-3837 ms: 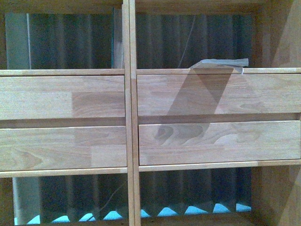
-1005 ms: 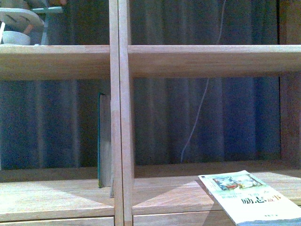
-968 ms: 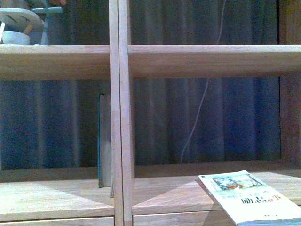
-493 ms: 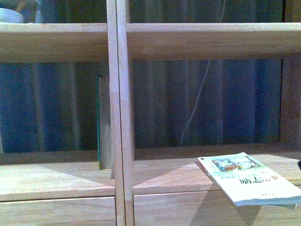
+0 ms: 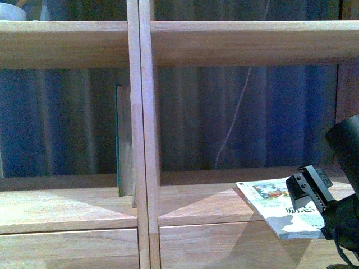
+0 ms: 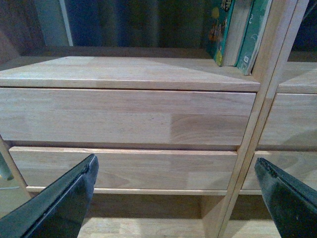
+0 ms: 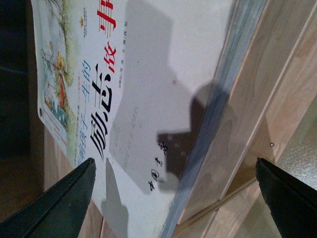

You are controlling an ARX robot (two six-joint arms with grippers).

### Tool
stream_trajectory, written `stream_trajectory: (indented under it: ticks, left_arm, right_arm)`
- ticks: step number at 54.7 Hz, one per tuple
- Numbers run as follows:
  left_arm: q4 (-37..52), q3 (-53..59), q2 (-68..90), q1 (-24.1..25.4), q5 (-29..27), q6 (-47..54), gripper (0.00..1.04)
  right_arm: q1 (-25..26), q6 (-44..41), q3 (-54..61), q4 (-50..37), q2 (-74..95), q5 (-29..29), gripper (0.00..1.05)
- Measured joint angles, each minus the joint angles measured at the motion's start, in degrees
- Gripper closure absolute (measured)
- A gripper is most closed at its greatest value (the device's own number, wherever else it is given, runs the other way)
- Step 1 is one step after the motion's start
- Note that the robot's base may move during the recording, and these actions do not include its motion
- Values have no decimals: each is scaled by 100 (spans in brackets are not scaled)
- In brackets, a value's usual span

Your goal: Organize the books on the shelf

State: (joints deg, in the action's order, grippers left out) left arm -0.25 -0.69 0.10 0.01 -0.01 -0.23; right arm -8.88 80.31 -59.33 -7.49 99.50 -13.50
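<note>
Here the shelf (image 5: pixel 144 140) fills the front view, its double central upright running top to bottom, with a dark pleated curtain (image 5: pixel 291 117) and a thin white cable (image 5: pixel 235 117) behind the open compartments. The dark teal book (image 5: pixel 119 140) stands upright in the left compartment, pressed against the upright. In the left wrist view this teal book (image 6: pixel 218 25) shows coloured pictures on its cover. A second teal face sits between it and the upright; I cannot tell whether that is another book.

The pale paperback (image 5: pixel 269 204) lies flat on the board of the right compartment, cover up, with its near corner jutting over the front edge. The black right arm (image 5: pixel 336 218) comes in from the lower right, partly covering the paperback's far side. From the right wrist, the right gripper (image 7: pixel 176 166) hangs over the cover with its fingers (image 7: pixel 74 198) spread wide and nothing between them; its shadow falls across the blank white part and the small black print.

The left gripper (image 6: pixel 176 163) is likewise spread wide and empty, facing the plain drawer fronts (image 6: pixel 124 116) below the teal book's compartment.
</note>
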Motion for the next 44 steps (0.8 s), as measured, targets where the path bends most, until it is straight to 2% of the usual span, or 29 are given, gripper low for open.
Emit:
stream_trajectory:
  ticks: [33, 36, 44]
  left_arm:
    - [0, 0, 0, -2, 0, 0, 7]
    - [0, 0, 0, -2, 0, 0, 7]
    - [0, 0, 0, -2, 0, 0, 7]
  right_arm:
    - [407, 127, -1145, 407, 713, 11, 7]
    - [426, 149, -1213, 463, 743, 28, 11]
    - [452, 153, -1287, 518, 846, 26, 33]
